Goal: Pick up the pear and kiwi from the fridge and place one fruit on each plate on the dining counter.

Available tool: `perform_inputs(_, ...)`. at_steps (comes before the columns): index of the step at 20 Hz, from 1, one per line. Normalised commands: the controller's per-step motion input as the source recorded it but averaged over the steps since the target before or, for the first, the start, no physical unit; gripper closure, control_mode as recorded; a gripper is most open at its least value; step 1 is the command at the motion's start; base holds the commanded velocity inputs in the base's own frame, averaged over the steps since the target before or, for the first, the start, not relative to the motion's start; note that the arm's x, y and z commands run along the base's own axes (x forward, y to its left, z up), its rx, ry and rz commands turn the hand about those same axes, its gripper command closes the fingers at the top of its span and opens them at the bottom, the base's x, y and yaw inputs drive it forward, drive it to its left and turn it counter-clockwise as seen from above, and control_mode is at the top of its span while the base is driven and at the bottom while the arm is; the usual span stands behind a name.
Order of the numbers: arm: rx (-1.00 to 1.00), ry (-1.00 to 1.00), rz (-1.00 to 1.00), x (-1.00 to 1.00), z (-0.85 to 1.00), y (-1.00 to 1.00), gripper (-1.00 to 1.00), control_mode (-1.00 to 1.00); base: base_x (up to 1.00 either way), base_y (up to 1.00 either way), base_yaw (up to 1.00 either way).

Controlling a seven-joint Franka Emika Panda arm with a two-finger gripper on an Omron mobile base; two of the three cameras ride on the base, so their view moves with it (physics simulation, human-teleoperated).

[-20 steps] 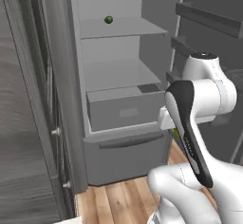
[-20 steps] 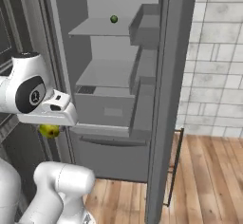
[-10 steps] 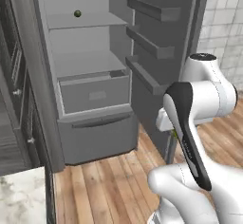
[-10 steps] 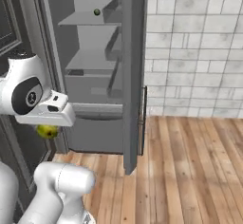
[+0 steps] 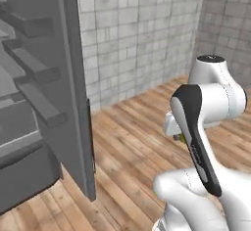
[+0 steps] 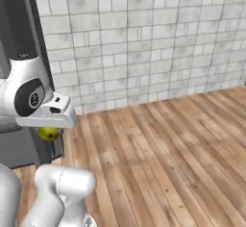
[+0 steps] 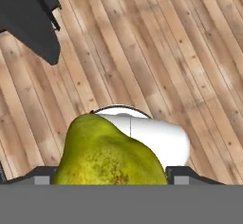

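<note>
The fridge [image 5: 39,127] stands open at my left, its door [image 5: 73,78] edge-on over the wooden floor [image 6: 168,149]. My claw [image 7: 111,173] is closed about halfway around the pear [image 7: 109,159], which sits between the jaws under my hand, well clear of the shelves. I judge it light, firm but bruisable, with smooth, slightly slippery skin; the grip belongs across its broad belly, not the tapering neck.

Wooden plank floor [image 6: 163,149] carries the fridge [image 5: 34,103].
</note>
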Motion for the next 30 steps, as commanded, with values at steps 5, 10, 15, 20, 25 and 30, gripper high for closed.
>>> perform_inputs(5,0.00,0.00,0.00,0.00,0.00,0.00,1.00,1.00,0.00,-0.80,-0.78)
perform_inputs(10,0.00,0.00,0.00,0.00,0.00,0.00,1.00,1.00,0.00,-0.78,-0.79)
perform_inputs(15,0.00,0.00,0.00,0.00,0.00,0.00,1.00,1.00,0.12,-0.76,-0.74)
perform_inputs(20,0.00,0.00,0.00,0.00,0.00,0.00,1.00,1.00,0.52,-0.67,-0.63)
perform_inputs(25,0.00,0.00,0.00,0.00,0.00,0.00,1.00,1.00,0.69,-0.41,-0.62)
perform_inputs(30,0.00,0.00,0.00,0.00,0.00,0.00,1.00,1.00,0.89,-0.22,-0.57)
